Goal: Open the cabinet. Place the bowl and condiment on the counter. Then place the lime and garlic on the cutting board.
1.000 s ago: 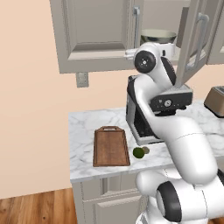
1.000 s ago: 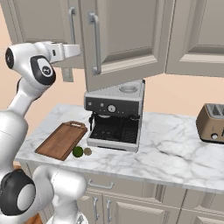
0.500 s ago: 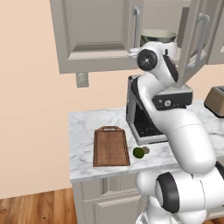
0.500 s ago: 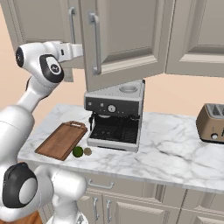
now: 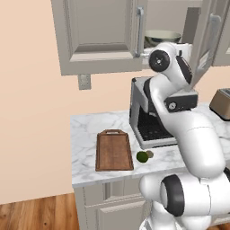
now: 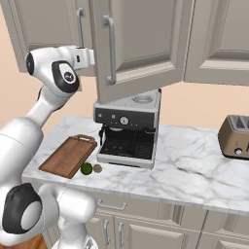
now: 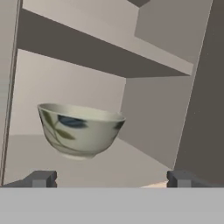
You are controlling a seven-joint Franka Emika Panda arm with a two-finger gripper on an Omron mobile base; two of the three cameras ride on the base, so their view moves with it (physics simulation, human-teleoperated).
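Facing the open cabinet (image 6: 141,44), my gripper (image 7: 109,178) is spread wide and holds nothing — the bowl (image 7: 80,129) sits on the shelf just ahead. Lime (image 5: 142,156) and garlic (image 5: 150,154) lie on the counter (image 5: 85,130) beside the cutting board (image 5: 113,150).

A home kitchen, computer-rendered: grey-beige wall cabinets (image 6: 146,44) with bar handles are hanging over a white marble counter (image 6: 194,165), where a coffee machine (image 6: 127,129) is standing beside a wooden cutting board (image 6: 68,155) and a toaster (image 6: 236,137) is sitting well to the right. Drawer fronts (image 6: 146,228) are running below the counter, wood flooring (image 5: 36,215) is showing at its foot, and a bowl (image 7: 78,129) is resting on a cabinet shelf.
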